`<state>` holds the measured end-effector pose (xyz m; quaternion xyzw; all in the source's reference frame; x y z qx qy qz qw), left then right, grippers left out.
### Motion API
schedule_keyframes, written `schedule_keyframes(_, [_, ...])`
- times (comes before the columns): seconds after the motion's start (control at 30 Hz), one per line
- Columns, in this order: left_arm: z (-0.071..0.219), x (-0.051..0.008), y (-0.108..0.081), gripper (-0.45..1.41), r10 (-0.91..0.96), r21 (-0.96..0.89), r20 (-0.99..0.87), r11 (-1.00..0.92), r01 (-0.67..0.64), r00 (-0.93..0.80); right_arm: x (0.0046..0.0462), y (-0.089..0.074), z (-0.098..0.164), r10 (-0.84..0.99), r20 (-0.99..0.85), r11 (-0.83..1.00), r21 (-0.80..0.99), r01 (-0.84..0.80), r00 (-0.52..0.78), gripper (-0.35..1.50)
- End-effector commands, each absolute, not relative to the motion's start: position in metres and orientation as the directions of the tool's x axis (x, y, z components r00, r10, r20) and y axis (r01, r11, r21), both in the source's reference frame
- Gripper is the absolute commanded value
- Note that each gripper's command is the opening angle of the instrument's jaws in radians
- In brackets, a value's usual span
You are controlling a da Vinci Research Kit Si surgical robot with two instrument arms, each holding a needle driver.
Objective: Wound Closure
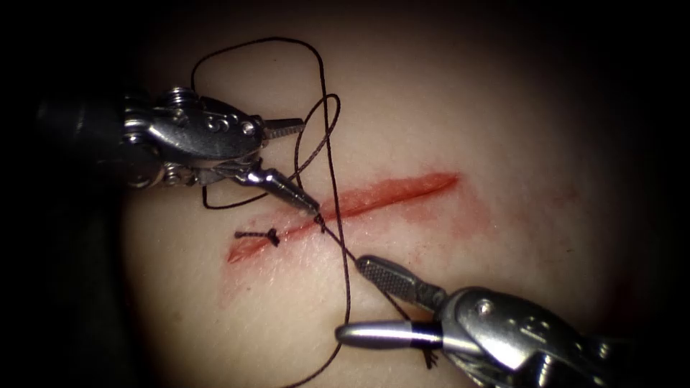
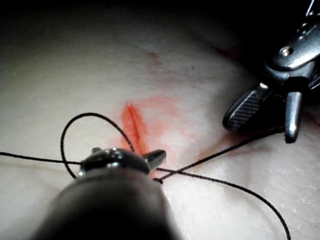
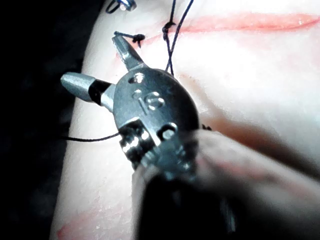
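Both tools' jaws spread; thread (image 1: 343, 237) between right tool (image 1: 363, 300) jaws, ungrasped.

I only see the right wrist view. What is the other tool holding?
Observer: Nothing. The left tool has its fingers spread wide open, and the lower one's tip is at the cut.
Operator: Where does all the thread go?
Observer: In the endoscope view, the thread curls in one big loop above the left tool.
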<state>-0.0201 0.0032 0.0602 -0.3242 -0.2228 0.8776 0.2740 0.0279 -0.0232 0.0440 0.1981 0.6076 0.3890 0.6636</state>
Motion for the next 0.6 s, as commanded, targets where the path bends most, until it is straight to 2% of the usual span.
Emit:
schedule_keyframes(0.03, [0.0605, -0.0203, 0.0030, -0.45, 0.628, -0.571, -0.445, -0.748, -0.338, -0.638, 0.0283, -0.0229, 0.0440, 0.759, -0.650, 0.616, 0.738, -0.276, -0.043, 1.05])
schedule_keyframes(0.07, [0.0603, -0.0202, 0.0029, -0.45, 0.630, -0.573, -0.438, -0.745, -0.341, -0.641, 0.0282, -0.0227, 0.0440, 0.760, -0.648, 0.614, 0.739, -0.277, -0.045, 1.03])
schedule_keyframes(0.1, [0.0600, -0.0199, 0.0027, -0.45, 0.688, -0.609, -0.388, -0.690, -0.390, -0.613, 0.0279, -0.0222, 0.0438, 0.767, -0.640, 0.605, 0.746, -0.280, -0.049, 0.83])
schedule_keyframes(0.13, [0.0598, -0.0197, 0.0027, -0.45, 0.708, -0.622, -0.369, -0.669, -0.406, -0.602, 0.0277, -0.0220, 0.0439, 0.768, -0.639, 0.603, 0.747, -0.281, -0.050, 0.73])
schedule_keyframes(0.23, [0.0594, -0.0192, 0.0033, -0.45, 0.713, -0.596, -0.370, -0.674, -0.437, -0.595, 0.0270, -0.0213, 0.0446, 0.769, -0.639, 0.602, 0.732, -0.318, -0.018, 0.73])
schedule_keyframes(0.37, [0.0591, -0.0184, 0.0038, -0.45, 0.709, -0.572, -0.353, -0.680, -0.459, -0.611, 0.0252, -0.0217, 0.0472, 0.804, -0.580, 0.567, 0.680, -0.465, 0.132, 0.73])
schedule_keyframes(0.4, [0.0591, -0.0182, 0.0039, -0.45, 0.708, -0.570, -0.354, -0.681, -0.460, -0.611, 0.0248, -0.0221, 0.0481, 0.811, -0.561, 0.560, 0.659, -0.503, 0.167, 0.66])
schedule_keyframes(0.43, [0.0591, -0.0181, 0.0039, -0.45, 0.712, -0.568, -0.352, -0.678, -0.466, -0.607, 0.0245, -0.0223, 0.0488, 0.834, -0.525, 0.526, 0.661, -0.535, 0.171, 0.79])
schedule_keyframes(0.47, [0.0591, -0.0180, 0.0039, -0.45, 0.716, -0.569, -0.350, -0.674, -0.471, -0.604, 0.0243, -0.0225, 0.0495, 0.861, -0.482, 0.480, 0.668, -0.568, 0.161, 1.03])
schedule_keyframes(0.5, [0.0591, -0.0179, 0.0039, -0.45, 0.716, -0.569, -0.350, -0.674, -0.471, -0.604, 0.0241, -0.0227, 0.0500, 0.876, -0.456, 0.453, 0.665, -0.594, 0.157, 1.13])
schedule_keyframes(0.6, [0.0591, -0.0178, 0.0040, -0.45, 0.717, -0.561, -0.353, -0.676, -0.478, -0.601, 0.0234, -0.0224, 0.0501, 0.899, -0.376, 0.432, 0.688, -0.583, 0.222, 1.08])
